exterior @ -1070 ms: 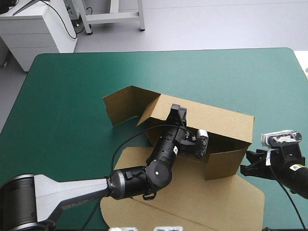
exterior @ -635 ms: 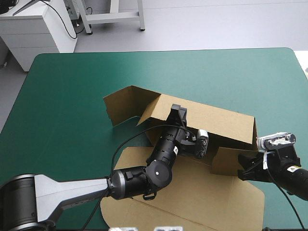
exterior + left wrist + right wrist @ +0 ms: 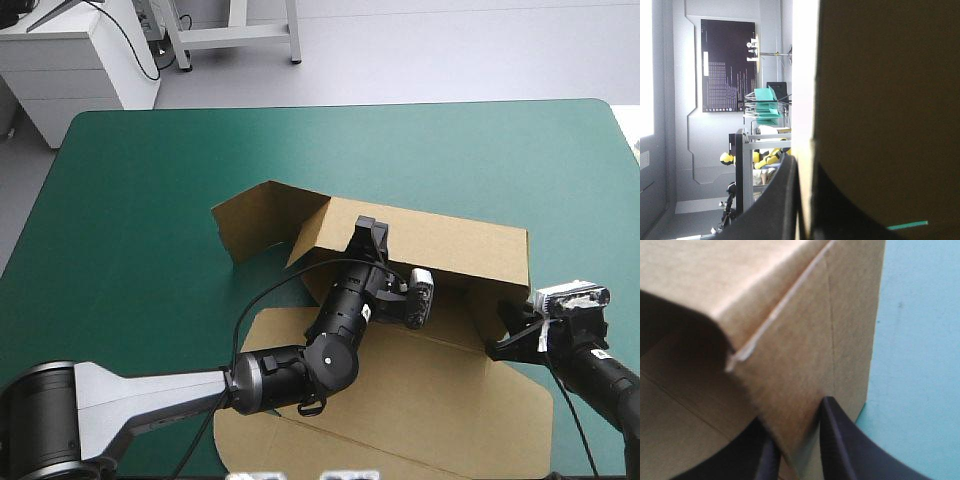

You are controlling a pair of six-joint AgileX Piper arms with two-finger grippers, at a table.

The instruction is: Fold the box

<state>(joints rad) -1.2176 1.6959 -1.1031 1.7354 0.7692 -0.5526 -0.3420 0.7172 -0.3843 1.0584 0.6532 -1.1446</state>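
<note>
The brown box lies mid-table with its long back wall raised and its lid panel flat toward the near edge. My left gripper pinches the top of that back wall. In the left wrist view the board runs between the fingers. My right gripper is at the box's right end, closing on the short side flap. In the right wrist view that flap stands between the two black fingers. A left flap juts outward.
Teal-green cover lies bare to the left of the box and beyond it. A narrower strip of cover shows beside the right flap, toward the table's right edge.
My right gripper moved in toward the box's right end, and the side flap swung outward. The left gripper stayed on the back wall.
</note>
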